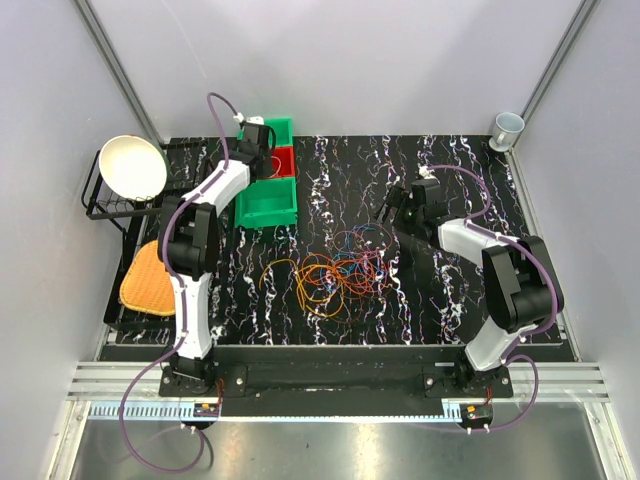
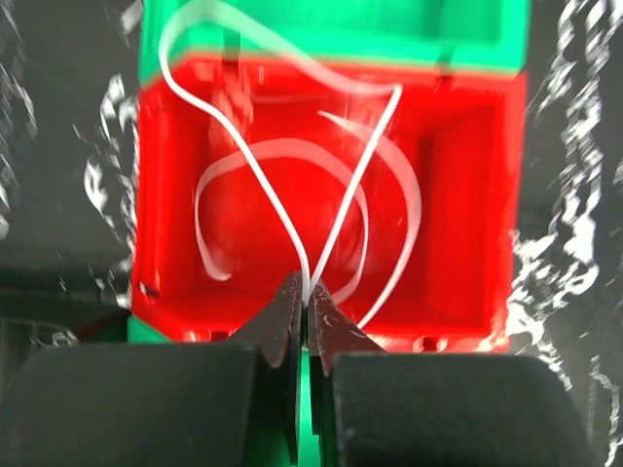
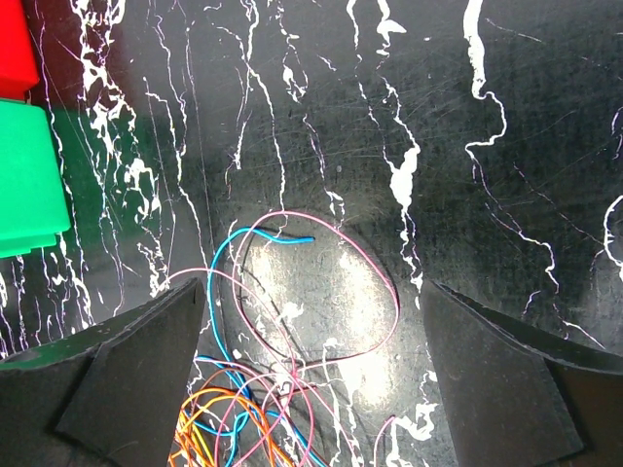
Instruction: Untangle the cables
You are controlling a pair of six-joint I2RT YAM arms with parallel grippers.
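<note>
- Left tool [image 2: 310, 292]: clamped shut on a white cable [image 2: 297, 243], pinched where two strands meet, above the red bin [image 2: 467, 243].
- Right tool [image 3: 313, 292]: jaws wide apart, holding nothing, over the tangle's edge.
- Tangled cables [image 1: 335, 275]: orange, red, blue and pink loops on the bench [image 1: 450, 170].
- Handling, judged: light, limp, springy and snag-prone. Take a free outer loop or the blue end [image 3: 302, 238].
</note>
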